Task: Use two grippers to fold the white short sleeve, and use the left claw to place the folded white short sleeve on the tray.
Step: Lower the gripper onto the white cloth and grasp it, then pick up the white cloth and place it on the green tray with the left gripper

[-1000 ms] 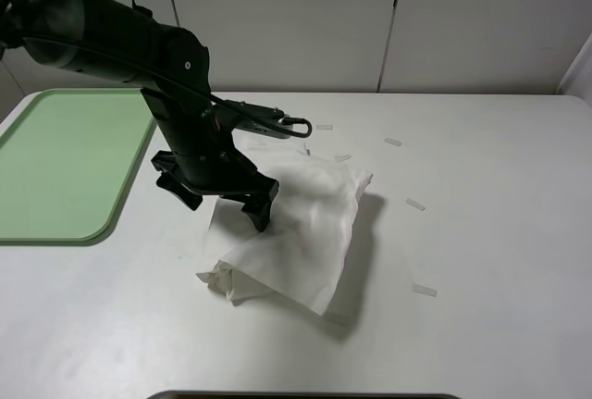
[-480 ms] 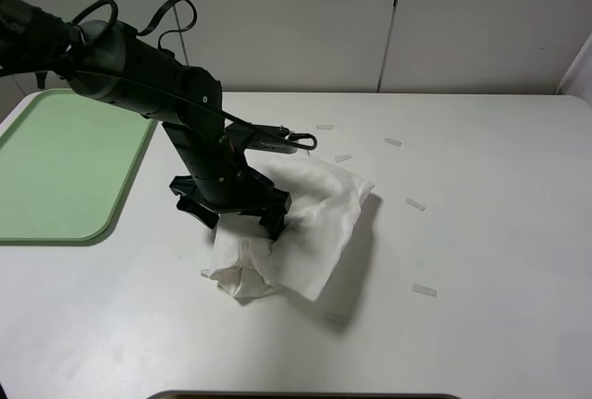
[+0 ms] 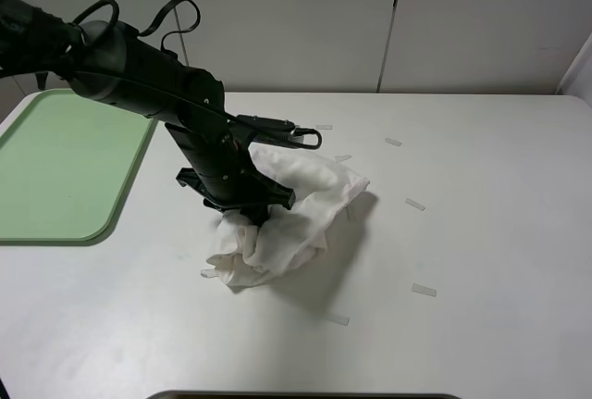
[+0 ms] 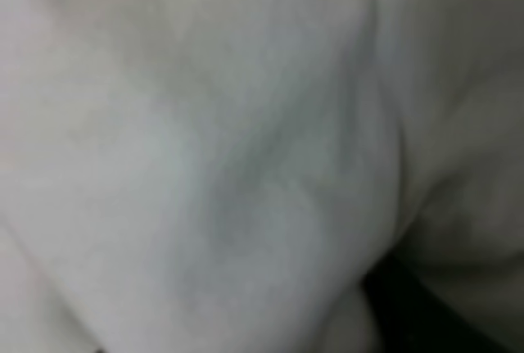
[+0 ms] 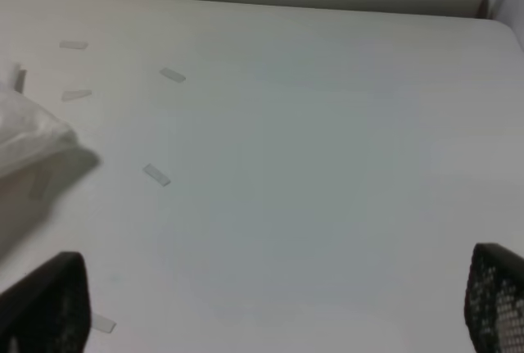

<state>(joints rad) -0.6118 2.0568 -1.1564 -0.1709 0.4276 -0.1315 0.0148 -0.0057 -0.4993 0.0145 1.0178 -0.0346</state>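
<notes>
The white short sleeve (image 3: 305, 205) lies folded and bunched in the middle of the white table. The left claw (image 3: 248, 210) reaches down from the left and is sunk into the shirt's left side, with its jaws closed in on gathered cloth. The left wrist view is filled with blurred white cloth (image 4: 246, 156). The pale green tray (image 3: 55, 163) sits at the table's left edge, apart from the shirt. My right gripper (image 5: 270, 308) is open and empty over bare table to the right of the shirt's edge (image 5: 24, 136). It is out of the exterior high view.
Several small pale tape strips lie on the table around the shirt, such as one (image 3: 414, 205) to its right and one (image 3: 424, 290) nearer the front. White cabinet doors (image 3: 388, 19) stand behind the table.
The left claw has lowered into the shirt and its spread jaws have closed. The flat cloth has bunched up and drawn in toward the claw.
</notes>
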